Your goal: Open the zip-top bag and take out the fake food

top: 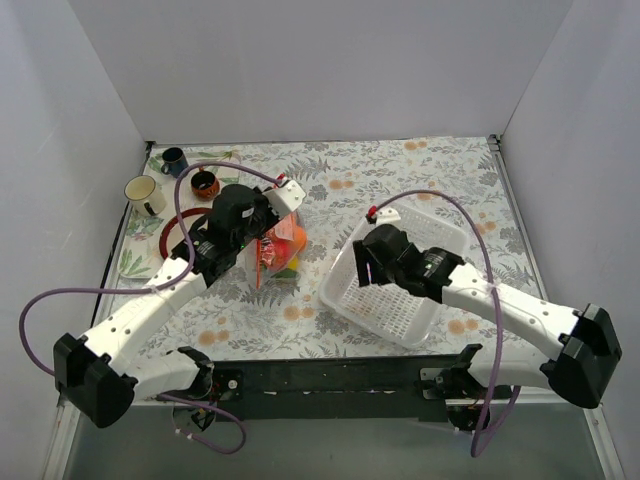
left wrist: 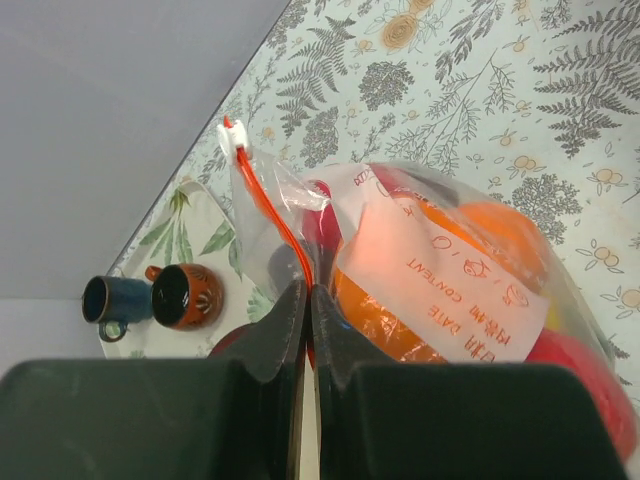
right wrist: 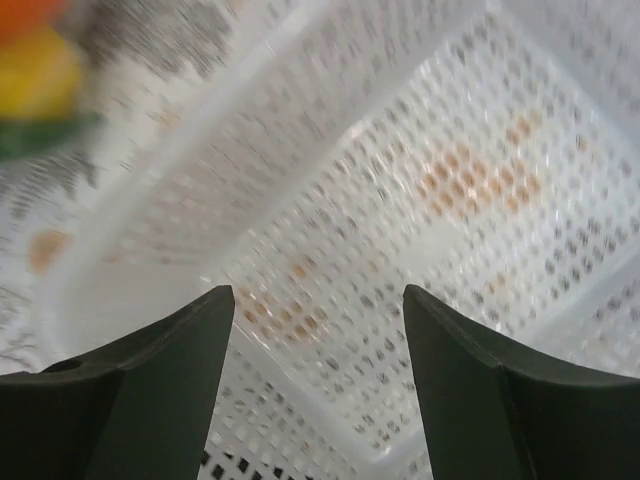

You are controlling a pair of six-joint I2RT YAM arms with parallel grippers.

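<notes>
My left gripper (left wrist: 308,300) pinches the zip-top bag (left wrist: 440,270) by its zip strip (left wrist: 270,205), which runs toward the far edge. My right gripper (right wrist: 318,300) hangs wide open over the basket (right wrist: 480,180).

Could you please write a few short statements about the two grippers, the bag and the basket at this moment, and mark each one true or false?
1. The left gripper is shut on the zip-top bag, close to its orange-red zip strip. True.
2. The right gripper is shut on the rim of the white basket. False: it is open and hangs over the basket.
3. The fake food is inside the bag. True.
4. An orange fruit lies in the basket. False: no food shows in the basket.
5. The mugs stand at the far left of the table, away from the basket. True.
</notes>
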